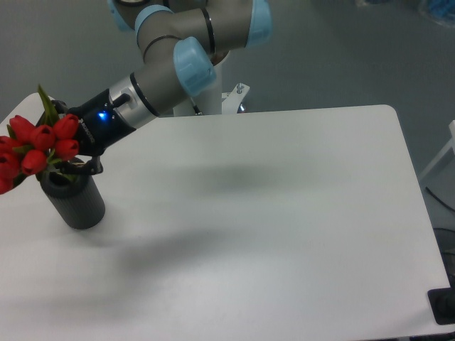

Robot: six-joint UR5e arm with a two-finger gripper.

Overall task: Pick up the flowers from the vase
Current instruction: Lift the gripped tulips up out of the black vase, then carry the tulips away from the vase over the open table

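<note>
A bunch of red tulip flowers (37, 145) with green leaves hangs at the far left, its buds pointing left and partly cut off by the frame edge. My gripper (70, 158) is shut on the stems just above the mouth of the vase (74, 199). The vase is a matte black cylinder that stands upright on the white table (270, 213), right below the gripper. The stem ends are still inside the mouth, as the green stems can be seen going down into it.
My arm (178, 64) reaches in from the back centre down to the left. The arm's white base (224, 103) stands behind the table's back edge. A small dark object (445, 307) sits at the table's front right corner.
</note>
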